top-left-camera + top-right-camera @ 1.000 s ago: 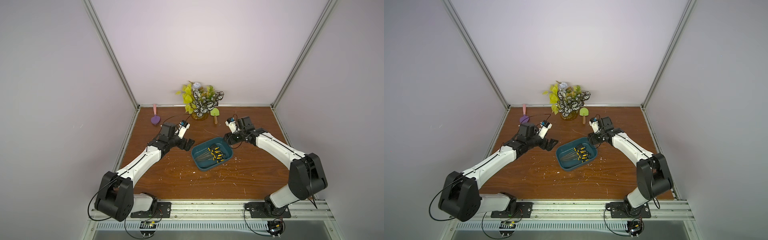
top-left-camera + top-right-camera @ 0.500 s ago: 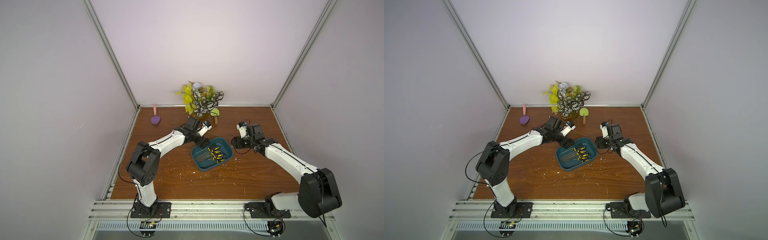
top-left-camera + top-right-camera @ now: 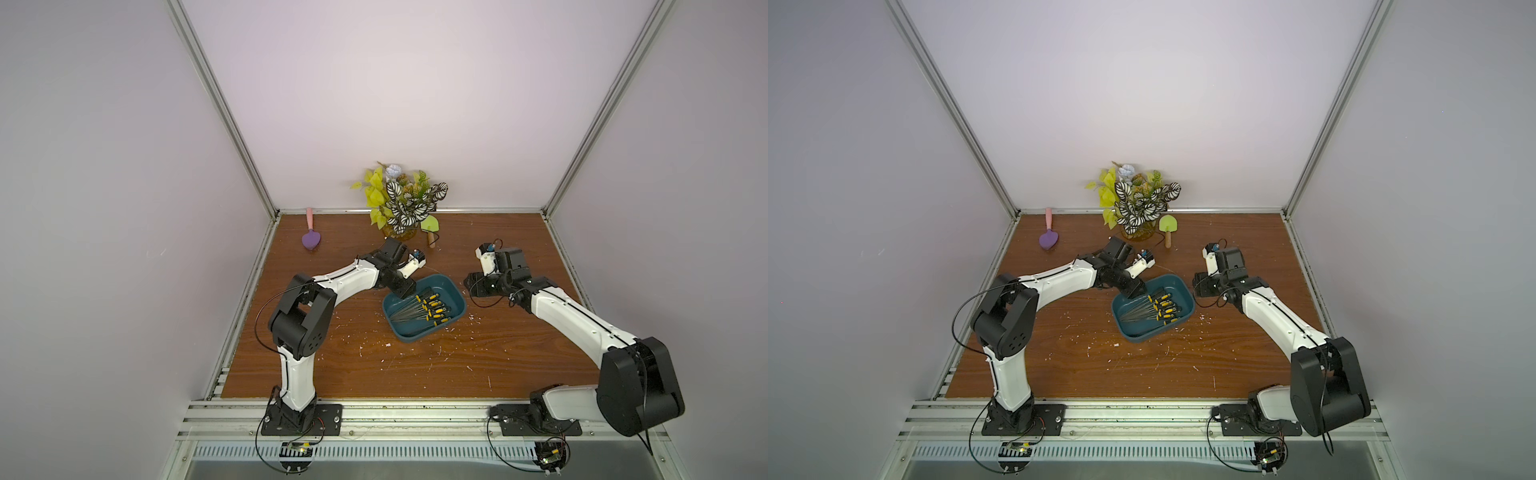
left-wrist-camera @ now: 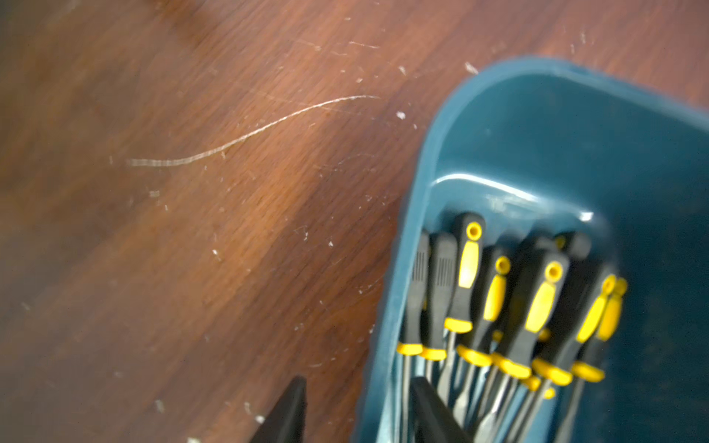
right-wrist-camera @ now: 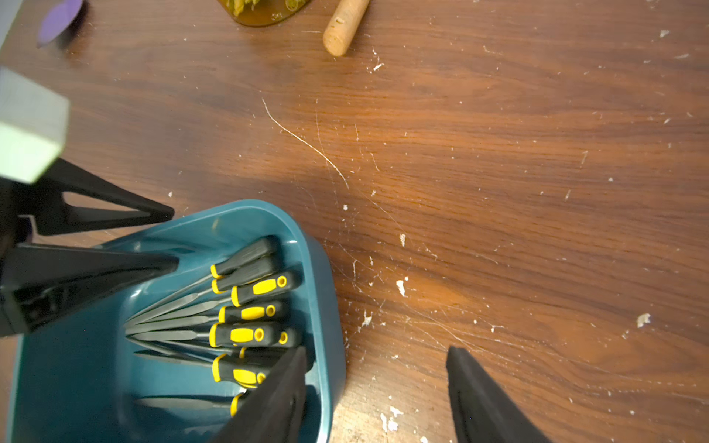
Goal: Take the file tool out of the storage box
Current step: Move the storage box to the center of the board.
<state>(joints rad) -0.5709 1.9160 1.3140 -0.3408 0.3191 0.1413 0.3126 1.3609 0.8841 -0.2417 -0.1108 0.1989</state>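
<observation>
one storage box (image 3: 451,292), about nine file tools (image 3: 434,310), two spatulas (image 3: 311,240), one plant (image 3: 405,203)

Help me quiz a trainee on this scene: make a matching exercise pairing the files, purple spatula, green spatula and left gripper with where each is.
Things:
1. files
2. purple spatula
3. green spatula
4. left gripper

Places:
A. beside the plant
B. astride the box wall, one finger inside, one outside
C. lying inside the box
D. alone in a far corner

Pairs: 1-C, 2-D, 3-A, 4-B.
</observation>
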